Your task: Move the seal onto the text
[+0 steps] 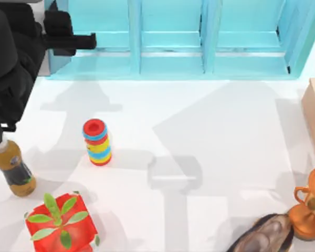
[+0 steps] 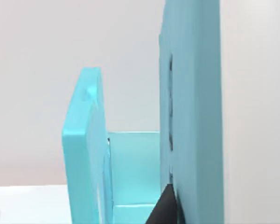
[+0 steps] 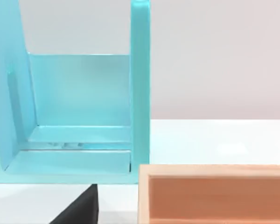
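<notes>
Where the seal is standing, I cannot tell. No tan block is turning up among the things I am making out on the table, but a blue book is showing at the left tool. So the step in hand is, by my judgement, carrying the blue book at the shelf with the left tool.

The left tool is hanging high at the table's far left, over the left end of the teal shelf unit. This looks like a working pose, with the blue book by the shelf's left end. Whether it is open or closed, I cannot tell. A dark wedge of the right tool is peeking in low in the right wrist view, and I cannot tell its state either.

The top view is laying out the distractors:
- a striped ring stack standing mid-left
- a brown bottle beside the left arm
- a red leafy box at the near left
- a bronze trophy cup touching or just beside a dark shell lump at the near right

The right wrist view is adding something else: the open inside of a wooden crate just beside the shelf's end compartment. The left wrist view is facing the blue book edge-on, with the shelf behind it.
</notes>
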Robot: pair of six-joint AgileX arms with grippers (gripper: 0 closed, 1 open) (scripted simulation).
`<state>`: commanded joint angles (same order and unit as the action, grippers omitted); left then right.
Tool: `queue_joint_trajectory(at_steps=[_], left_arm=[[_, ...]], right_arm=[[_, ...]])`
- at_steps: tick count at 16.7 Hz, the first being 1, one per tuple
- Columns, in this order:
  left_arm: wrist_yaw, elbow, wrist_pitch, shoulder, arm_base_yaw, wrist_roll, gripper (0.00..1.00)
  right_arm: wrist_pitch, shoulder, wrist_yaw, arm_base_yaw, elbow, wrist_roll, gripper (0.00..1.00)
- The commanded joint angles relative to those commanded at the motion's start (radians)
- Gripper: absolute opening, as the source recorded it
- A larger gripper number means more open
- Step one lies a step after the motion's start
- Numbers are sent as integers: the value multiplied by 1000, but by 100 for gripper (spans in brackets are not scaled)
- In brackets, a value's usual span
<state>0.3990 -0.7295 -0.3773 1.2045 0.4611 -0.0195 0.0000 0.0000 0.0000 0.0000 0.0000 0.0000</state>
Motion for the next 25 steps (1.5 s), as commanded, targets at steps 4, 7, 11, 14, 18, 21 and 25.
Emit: queue_joint_trajectory(at_steps=[4, 7, 11, 14, 18, 21, 25], left_arm=[[8, -13, 0, 20, 7, -29, 0], [45, -62, 7, 72, 53, -147, 0], [129, -168, 23, 194, 152, -410, 0], [212, -265, 40, 313, 242, -663, 0], [336, -397, 68, 495, 361, -1036, 0], [433, -488, 92, 638, 439, -1317, 0], [554, -588, 123, 814, 521, -1655, 0]], right_arm=[[0, 0, 0, 0, 0, 0, 100], [0, 0, 0, 0, 0, 0, 100], [0, 0, 0, 0, 0, 0, 100], [0, 0, 0, 0, 0, 0, 100], [0, 0, 0, 0, 0, 0, 100], [0, 0, 0, 0, 0, 0, 100], [0, 0, 0, 0, 0, 0, 100]])
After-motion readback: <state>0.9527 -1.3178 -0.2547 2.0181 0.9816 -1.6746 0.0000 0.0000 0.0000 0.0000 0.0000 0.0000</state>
